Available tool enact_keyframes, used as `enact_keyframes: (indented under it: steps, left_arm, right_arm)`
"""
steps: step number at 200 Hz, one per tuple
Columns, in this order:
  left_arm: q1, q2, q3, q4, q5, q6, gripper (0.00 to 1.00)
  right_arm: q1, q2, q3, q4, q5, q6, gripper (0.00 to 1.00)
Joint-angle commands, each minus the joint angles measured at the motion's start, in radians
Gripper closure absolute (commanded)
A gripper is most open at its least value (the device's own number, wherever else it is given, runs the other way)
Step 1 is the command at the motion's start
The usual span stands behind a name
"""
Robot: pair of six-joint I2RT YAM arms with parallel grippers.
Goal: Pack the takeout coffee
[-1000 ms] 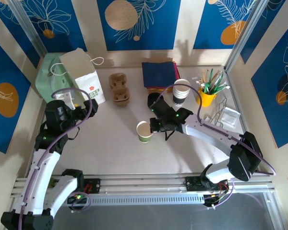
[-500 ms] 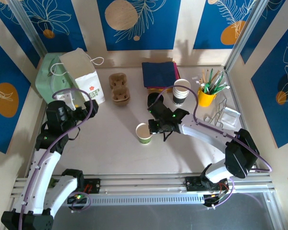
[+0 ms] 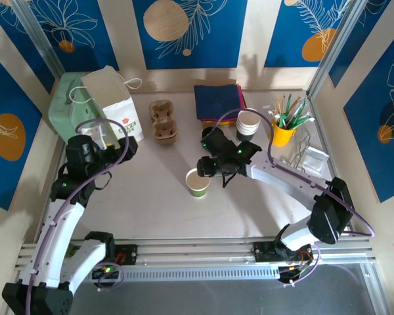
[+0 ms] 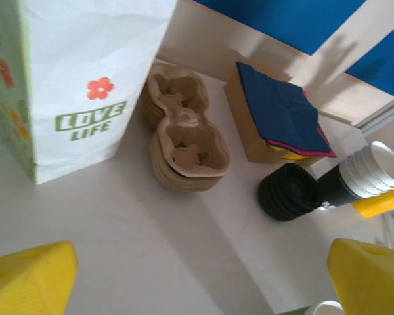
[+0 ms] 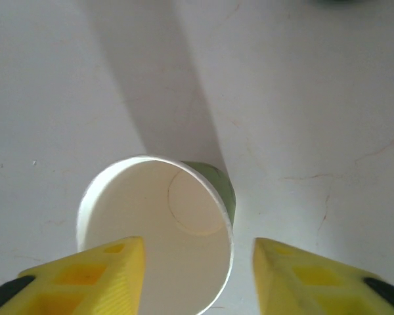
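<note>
The takeout coffee is an olive-green paper cup (image 3: pixel 197 182) standing upright on the table, its top open and its white inside (image 5: pixel 159 220) bare. My right gripper (image 3: pixel 207 166) hovers just above and behind it. In the right wrist view this gripper (image 5: pixel 197 244) is open, with its yellow fingers (image 5: pixel 295 275) apart over the rim and not touching the cup. My left gripper (image 3: pixel 109 142) is near the white paper bag (image 3: pixel 115 108). It stands open (image 4: pixel 200 275) over bare table with nothing between its fingers.
A brown pulp cup carrier (image 4: pixel 184 141) lies beside the bag (image 4: pixel 85 79). A stack of black lids (image 4: pixel 290 191), white cups (image 3: pixel 247 125), blue napkins (image 3: pixel 218 102) and a yellow holder of stirrers (image 3: pixel 284 131) line the back right.
My right gripper has opened above the green cup, then drawn back a little toward the rear. The cup stays standing on the table. The left arm has barely moved.
</note>
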Motion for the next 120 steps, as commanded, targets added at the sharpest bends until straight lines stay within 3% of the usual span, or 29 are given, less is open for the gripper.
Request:
enact_keyframes:
  steps: [1,28,80,120]
  left_arm:
    - [-0.003,0.029,0.018,0.091,0.126,-0.035,0.05]
    - [-0.042,0.114,0.054,0.099,0.156,-0.057,0.06]
    - [-0.220,0.310,0.185,0.079,0.016,-0.025,0.06]
    - [-0.336,0.528,0.330,0.076,-0.029,-0.033,0.06]
  right_arm:
    - [-0.028,-0.065,0.036,-0.047,0.000,-0.031,0.51]
    - [-0.094,-0.127,-0.007,0.010,0.026,-0.059,0.50]
    - [-0.230,-0.207,-0.176,0.258,0.028,-0.135,0.47]
    - [-0.330,-0.242,-0.305,0.422,0.017,-0.171,0.45]
